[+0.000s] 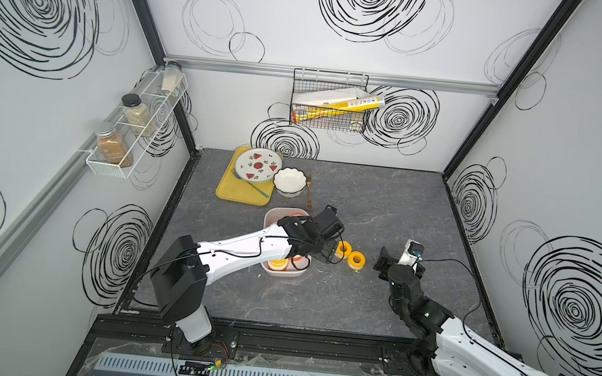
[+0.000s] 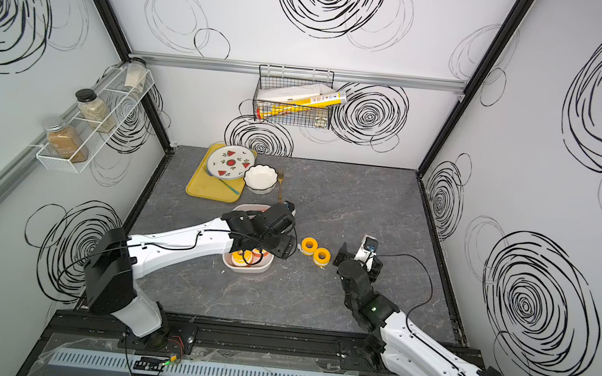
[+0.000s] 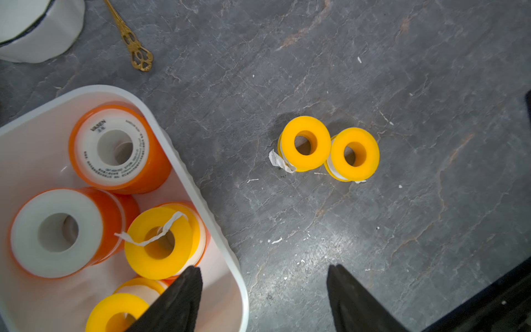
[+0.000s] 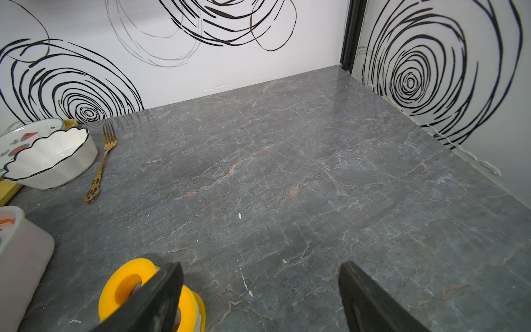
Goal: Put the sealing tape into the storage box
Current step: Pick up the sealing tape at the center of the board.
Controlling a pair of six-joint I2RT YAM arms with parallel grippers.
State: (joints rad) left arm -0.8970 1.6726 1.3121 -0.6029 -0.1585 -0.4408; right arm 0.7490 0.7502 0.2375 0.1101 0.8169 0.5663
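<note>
Grey marbled tabletop [image 1: 366,203] carries everything you need. The white, round-cornered plastic storage box [image 3: 100,89] already holds several spools of sealing tape [image 3: 115,146], some orange-flanged and some yellow. Two more yellow-flanged spools [image 3: 305,143] sit touching each other at the box's 3 o'clock.

Your left gripper [image 3: 264,268] hangs over the box's edge with its jaws apart, holding nothing. Your right gripper [image 4: 260,266], at the pair's 3 o'clock, is spread wide and just as empty.

Mind that pair. Closing on one smooth, round flange would likely shove its neighbour and set it sliding. The loose white tape tail [image 3: 280,162] could snag a finger. Both arms are clear of each other for now, so they are unlikely to collide.
</note>
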